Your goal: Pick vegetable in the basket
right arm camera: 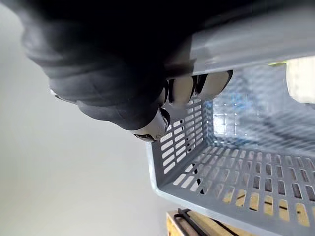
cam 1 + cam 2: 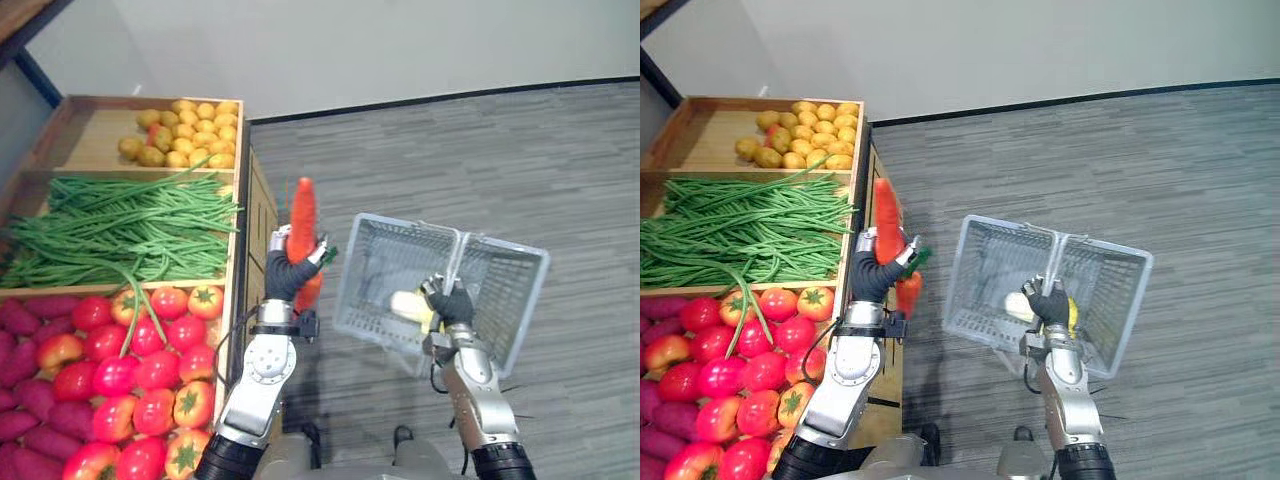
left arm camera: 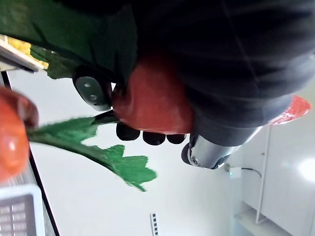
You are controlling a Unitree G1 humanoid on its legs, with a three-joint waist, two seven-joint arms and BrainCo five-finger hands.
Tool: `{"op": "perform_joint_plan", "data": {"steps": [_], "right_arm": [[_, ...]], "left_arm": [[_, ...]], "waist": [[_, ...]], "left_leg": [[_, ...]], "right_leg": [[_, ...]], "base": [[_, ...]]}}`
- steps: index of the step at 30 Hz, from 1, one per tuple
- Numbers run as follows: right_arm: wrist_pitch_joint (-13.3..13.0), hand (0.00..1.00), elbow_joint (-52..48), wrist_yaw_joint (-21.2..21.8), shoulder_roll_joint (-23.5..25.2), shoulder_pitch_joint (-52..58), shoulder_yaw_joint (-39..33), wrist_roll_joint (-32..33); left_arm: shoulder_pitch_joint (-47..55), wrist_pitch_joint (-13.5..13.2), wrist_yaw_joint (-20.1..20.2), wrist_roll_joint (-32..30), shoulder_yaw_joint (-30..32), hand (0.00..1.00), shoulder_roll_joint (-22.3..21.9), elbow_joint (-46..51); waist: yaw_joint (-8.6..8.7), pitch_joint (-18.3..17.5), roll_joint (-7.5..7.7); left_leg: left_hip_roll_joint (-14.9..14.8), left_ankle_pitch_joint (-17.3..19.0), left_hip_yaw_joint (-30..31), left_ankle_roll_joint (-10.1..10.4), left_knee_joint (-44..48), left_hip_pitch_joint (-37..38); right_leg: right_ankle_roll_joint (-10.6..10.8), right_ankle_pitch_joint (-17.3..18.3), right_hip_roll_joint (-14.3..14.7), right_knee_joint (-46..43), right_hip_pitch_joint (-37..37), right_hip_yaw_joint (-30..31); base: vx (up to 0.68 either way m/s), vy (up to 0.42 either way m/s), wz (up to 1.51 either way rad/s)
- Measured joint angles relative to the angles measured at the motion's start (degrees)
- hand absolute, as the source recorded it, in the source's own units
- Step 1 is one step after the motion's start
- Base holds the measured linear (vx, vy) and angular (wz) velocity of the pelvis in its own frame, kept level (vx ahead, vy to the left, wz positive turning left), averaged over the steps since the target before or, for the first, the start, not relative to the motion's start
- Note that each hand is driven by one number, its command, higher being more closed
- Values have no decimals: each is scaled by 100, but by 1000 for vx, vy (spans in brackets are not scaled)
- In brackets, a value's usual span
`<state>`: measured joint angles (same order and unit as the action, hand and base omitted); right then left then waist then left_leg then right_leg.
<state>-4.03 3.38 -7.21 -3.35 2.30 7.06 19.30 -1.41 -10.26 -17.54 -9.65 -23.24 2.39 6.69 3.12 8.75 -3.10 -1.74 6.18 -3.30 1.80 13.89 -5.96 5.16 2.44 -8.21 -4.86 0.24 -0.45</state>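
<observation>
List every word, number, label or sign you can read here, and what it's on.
None. No readable print shows on the grey basket, the wooden produce stand, or the carrot held in the left robot hand, nor anywhere else in these views.

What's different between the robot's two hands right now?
The left hand grips an orange carrot; the right hand grips the handle of the grey basket. The left hand is beside the wooden stand, the right hand above the basket. Both are closed round something.
</observation>
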Motion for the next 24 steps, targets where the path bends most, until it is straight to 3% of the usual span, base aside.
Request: {"op": "perform_joint_plan", "data": {"steps": [6,9,18,19,24], "right_arm": [[5,100,-126,280,61,127,925,519],[21,100,-208,374,67,281,1210,872],[41,100,-206,337,32,531,1480,1740],[41,100,-206,337,17,567,1544,1875],[41,100,-207,338,-96,652,1706,2220]], "left_arm": [[-78,213,-15,-2,-423,100,-14,-814],[-200,384,-21,1,-608,100,-17,-1242],[-294,494,-157,65,-716,100,-19,-1875],[-357,501,-160,67,-717,0,-9,-1985],[-462,568,-155,130,-702,0,-2,-2293]], "waist": [[122,-53,48],[139,-131,160],[209,-311,325],[225,-336,341],[238,-366,354]], "left_leg": [[-65,-45,-177,56,-394,292],[-134,-90,-252,108,-574,408],[-125,-272,-317,107,-1050,653],[-126,-315,-326,99,-1122,677],[-139,-414,-445,122,-1312,750]], "right_leg": [[-19,-38,109,218,75,234],[-53,-60,181,277,84,318],[-90,-86,187,369,126,394],[-92,-88,183,393,125,402],[-130,-122,221,400,44,526]], "base": [[24,-32,-22],[43,-49,-15],[22,-6,-2],[0,0,0],[-14,3,-12]]}}
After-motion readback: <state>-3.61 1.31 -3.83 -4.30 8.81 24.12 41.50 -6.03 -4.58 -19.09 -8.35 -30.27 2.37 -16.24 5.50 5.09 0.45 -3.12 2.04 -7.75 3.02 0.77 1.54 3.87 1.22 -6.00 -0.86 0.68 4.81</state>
